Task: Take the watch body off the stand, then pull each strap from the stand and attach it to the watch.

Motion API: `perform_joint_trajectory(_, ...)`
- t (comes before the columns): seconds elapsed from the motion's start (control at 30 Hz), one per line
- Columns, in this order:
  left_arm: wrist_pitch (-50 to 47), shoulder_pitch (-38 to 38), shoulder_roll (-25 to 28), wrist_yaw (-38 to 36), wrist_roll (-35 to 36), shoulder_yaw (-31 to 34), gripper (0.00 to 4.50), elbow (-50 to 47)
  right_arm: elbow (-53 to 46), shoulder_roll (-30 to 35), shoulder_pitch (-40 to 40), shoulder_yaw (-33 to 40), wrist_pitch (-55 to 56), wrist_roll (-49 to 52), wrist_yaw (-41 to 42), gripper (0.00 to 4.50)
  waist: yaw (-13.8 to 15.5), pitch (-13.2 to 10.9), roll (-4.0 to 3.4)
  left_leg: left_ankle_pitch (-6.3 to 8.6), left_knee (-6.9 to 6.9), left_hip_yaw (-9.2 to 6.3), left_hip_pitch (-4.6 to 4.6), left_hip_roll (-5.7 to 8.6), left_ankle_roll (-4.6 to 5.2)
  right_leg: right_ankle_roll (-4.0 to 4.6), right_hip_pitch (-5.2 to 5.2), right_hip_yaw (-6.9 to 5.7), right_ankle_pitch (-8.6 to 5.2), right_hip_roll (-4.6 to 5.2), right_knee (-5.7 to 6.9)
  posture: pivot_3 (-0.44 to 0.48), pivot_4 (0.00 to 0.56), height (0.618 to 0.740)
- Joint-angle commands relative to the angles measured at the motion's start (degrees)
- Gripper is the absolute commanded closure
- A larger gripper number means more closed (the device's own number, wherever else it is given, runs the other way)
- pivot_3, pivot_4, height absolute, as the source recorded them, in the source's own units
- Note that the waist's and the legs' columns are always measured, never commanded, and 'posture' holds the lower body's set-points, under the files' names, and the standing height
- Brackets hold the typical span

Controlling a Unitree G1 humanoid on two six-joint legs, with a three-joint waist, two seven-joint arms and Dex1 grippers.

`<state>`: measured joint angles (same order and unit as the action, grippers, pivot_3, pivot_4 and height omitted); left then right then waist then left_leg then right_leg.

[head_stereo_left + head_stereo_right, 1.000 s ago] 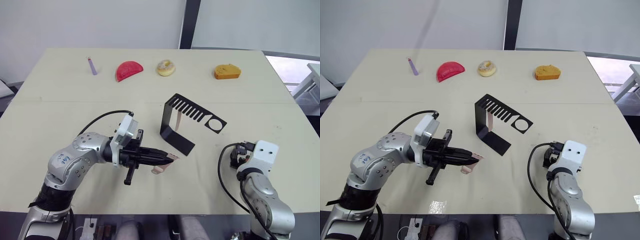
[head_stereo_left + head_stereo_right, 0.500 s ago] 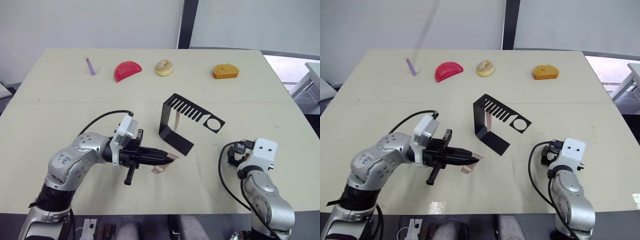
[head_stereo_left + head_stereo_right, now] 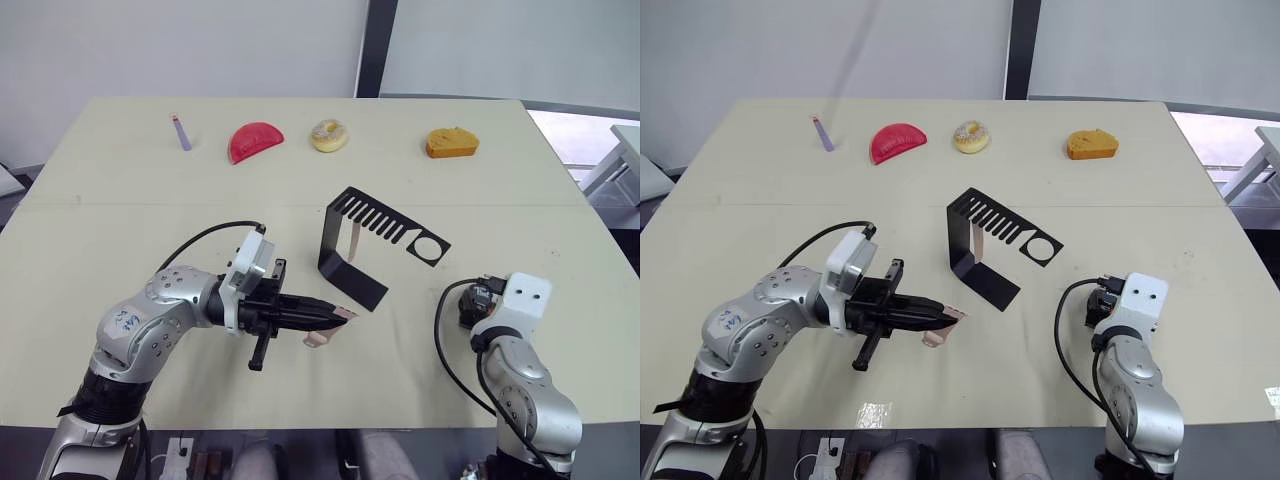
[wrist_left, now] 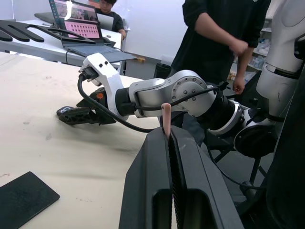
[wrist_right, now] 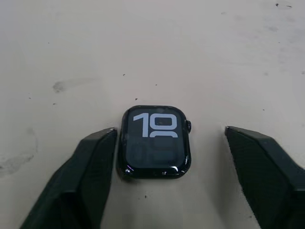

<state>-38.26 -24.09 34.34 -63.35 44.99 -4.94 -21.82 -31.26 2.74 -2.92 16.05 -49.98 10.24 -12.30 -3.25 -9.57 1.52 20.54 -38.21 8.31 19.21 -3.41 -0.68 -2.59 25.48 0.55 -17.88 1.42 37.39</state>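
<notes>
Over the last second I moved little: left end effector [image 3: 343, 314] stayed clamped on one pale pink strap [image 3: 333, 326] beside the black bent-metal stand [image 3: 352, 258]; right end effector [image 5: 170, 157] stayed open around the small black watch body [image 5: 156, 141] on the surface, so attachment remained pending.

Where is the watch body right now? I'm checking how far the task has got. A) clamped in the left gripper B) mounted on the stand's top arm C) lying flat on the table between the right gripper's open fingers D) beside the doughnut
C: the right wrist view shows the watch body lying screen-up on the table, between the spread fingers of the right gripper, not yet gripped.
</notes>
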Motion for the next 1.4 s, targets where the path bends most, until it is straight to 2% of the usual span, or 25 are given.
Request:
perform_joint_trajectory(0.03, 1.1, 0.4, -0.3, -0.1, 0.3, 0.7, 4.50, -1.1, -0.5, -0.3, 0.1, 0.8, 0.0, -0.4, -0.1, 1.29, 0.0, 0.0, 0.00, 0.00, 0.00, 0.00, 0.00, 0.00, 0.00, 0.00, 0.00, 0.00, 0.00, 0.00, 0.00, 0.000, 0.150, 0.737)
perform_joint_trajectory(0.57, 1.8, 0.9, -0.3, -0.3, 0.0, 0.5, 4.50, -0.9, -0.4, 0.4, -0.1, 1.3, -0.7, -0.1, 0.9, 1.29, 0.0, 0.0, 0.00, 0.00, 0.00, 0.00, 0.00, 0.00, 0.00, 0.00, 0.00, 0.00, 0.00, 0.00, 0.01, 0.000, 0.150, 0.737)
perform_joint_trajectory(0.67, 2.2, 1.2, -0.2, -0.5, -0.2, 0.6, 4.50, -0.8, -0.9, 0.6, -0.1, 1.8, -0.8, 0.6, 1.8, 2.11, 0.0, 0.0, 0.00, 0.00, 0.00, 0.00, 0.00, 0.00, 0.00, 0.00, 0.00, 0.00, 0.00, 0.00, 0.01, 0.000, 0.150, 0.737)
perform_joint_trajectory(0.73, 2.3, 1.5, -0.1, -0.5, -0.2, 0.7, 4.50, -0.8, -1.7, 1.1, 0.2, 2.1, -1.2, 0.9, 2.6, 2.91, 0.0, 0.0, 0.00, 0.00, 0.00, 0.00, 0.00, 0.00, 0.00, 0.00, 0.00, 0.00, 0.00, 0.00, 0.00, 0.000, 0.150, 0.737)
perform_joint_trajectory(0.77, 2.4, 1.8, 0.0, -0.5, -0.2, 0.8, 4.50, -0.9, -2.4, 1.7, 0.5, 2.3, -1.5, 1.3, 3.3, 2.90, 0.0, 0.0, 0.00, 0.00, 0.00, 0.00, 0.00, 0.00, 0.00, 0.00, 0.00, 0.00, 0.00, 0.00, 0.00, 0.000, 0.150, 0.737)
perform_joint_trajectory(0.9, 2.8, 3.1, 0.6, -0.7, -0.2, 1.2, 4.50, -1.4, -6.7, 6.2, 1.9, 3.3, -4.4, 3.7, 7.8, 2.90, 0.0, 0.0, -0.02, 0.00, 0.01, -0.01, 0.01, 0.00, 0.00, 0.00, 0.01, -0.01, 0.00, 0.00, 0.00, 0.000, 0.150, 0.737)
perform_joint_trajectory(1.03, 4.0, 4.7, 2.3, -1.4, -1.1, 2.0, 4.50, -1.4, -12.2, 13.6, 4.2, 6.9, -10.0, 10.1, 16.5, 2.90, 0.0, 0.0, -0.02, 0.00, 0.01, 0.00, 0.00, 0.00, 0.00, 0.00, 0.01, 0.01, 0.00, 0.00, 0.00, 0.000, 0.150, 0.737)
perform_joint_trajectory(1.27, 11.5, 5.2, 6.1, -4.9, -7.0, 2.2, 4.50, 0.2, -15.9, 29.0, 7.7, 12.6, -22.2, 31.1, 37.2, 2.90, 0.1, 0.0, -0.01, 0.01, 0.03, -0.01, 0.00, 0.00, 0.03, 0.00, -0.01, 0.00, 0.00, -0.03, -0.03, 0.000, 0.150, 0.737)
perform_joint_trajectory(1.4, 17.4, 4.1, 5.8, -6.1, -12.8, -0.5, 4.50, 1.5, -14.2, 32.7, 6.1, 12.2, -28.8, 41.7, 41.8, 2.90, 0.2, 0.0, 0.02, 0.02, 0.02, -0.03, 0.01, 0.00, 0.05, -0.01, -0.04, -0.01, 0.00, -0.03, -0.06, 0.000, 0.150, 0.737)
